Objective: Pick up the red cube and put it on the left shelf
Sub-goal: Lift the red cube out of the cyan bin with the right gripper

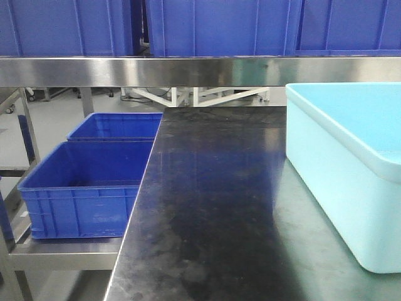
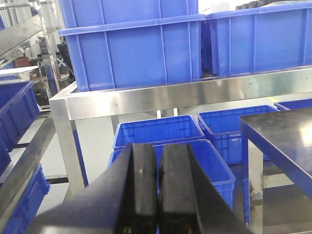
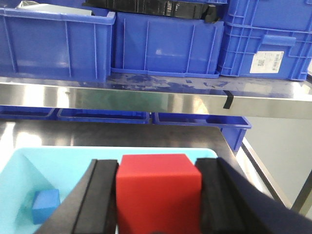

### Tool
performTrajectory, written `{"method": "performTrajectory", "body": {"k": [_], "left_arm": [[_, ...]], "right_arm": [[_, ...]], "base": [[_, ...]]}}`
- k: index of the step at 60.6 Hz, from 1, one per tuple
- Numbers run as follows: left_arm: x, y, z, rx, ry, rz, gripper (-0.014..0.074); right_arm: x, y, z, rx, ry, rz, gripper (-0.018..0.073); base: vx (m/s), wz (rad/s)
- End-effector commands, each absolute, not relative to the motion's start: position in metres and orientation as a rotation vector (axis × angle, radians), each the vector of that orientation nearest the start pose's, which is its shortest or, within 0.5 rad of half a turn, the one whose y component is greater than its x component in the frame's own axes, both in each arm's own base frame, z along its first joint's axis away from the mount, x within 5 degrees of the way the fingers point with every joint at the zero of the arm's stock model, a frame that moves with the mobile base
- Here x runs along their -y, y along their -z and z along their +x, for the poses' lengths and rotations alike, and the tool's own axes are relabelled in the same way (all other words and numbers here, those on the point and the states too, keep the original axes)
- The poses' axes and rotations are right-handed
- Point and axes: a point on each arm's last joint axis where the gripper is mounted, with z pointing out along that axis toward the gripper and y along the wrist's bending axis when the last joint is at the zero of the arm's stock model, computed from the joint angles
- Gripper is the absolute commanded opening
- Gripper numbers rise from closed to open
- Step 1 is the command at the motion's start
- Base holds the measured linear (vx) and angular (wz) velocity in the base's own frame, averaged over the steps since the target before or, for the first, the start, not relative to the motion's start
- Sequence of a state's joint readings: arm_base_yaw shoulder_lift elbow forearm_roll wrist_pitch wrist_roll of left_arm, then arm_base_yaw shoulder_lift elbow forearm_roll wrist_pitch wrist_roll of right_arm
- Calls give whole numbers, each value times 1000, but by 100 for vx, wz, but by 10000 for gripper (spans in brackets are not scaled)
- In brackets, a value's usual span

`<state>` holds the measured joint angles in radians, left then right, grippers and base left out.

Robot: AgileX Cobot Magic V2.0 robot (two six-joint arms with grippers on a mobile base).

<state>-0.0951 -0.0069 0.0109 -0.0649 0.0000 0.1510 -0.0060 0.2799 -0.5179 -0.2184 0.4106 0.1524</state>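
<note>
The red cube [image 3: 158, 192] sits clamped between the black pads of my right gripper [image 3: 159, 168], held above the light blue tub [image 3: 19, 165]. My left gripper [image 2: 159, 161] is shut and empty, in the air facing the steel rack [image 2: 185, 95] with its large blue crates [image 2: 131, 46]. In the front view the rack's brushed steel rail [image 1: 188, 70] runs across the top with blue crates [image 1: 219, 25] on it. Neither gripper shows in the front view.
A black-topped table [image 1: 207, 207] fills the middle, with the light blue tub [image 1: 351, 163] on its right. A small blue block [image 3: 45, 204] lies in the tub. Open blue crates [image 1: 88, 188] sit on a low shelf at the left.
</note>
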Motion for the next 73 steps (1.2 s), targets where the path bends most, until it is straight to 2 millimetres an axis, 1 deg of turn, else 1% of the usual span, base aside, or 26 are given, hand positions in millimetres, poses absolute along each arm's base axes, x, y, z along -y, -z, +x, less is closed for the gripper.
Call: {"method": "performTrajectory", "body": {"k": [1,73], "left_arm": [[5,-210,57,-1428,10,131,106],[5,-210,57,-1428,10,131,106]], "right_arm": [[8,-346,59,-1550,133,6,56],[8,-345,59,-1569,135,10,56]], "base": [[-8,-48],[0,1]]}}
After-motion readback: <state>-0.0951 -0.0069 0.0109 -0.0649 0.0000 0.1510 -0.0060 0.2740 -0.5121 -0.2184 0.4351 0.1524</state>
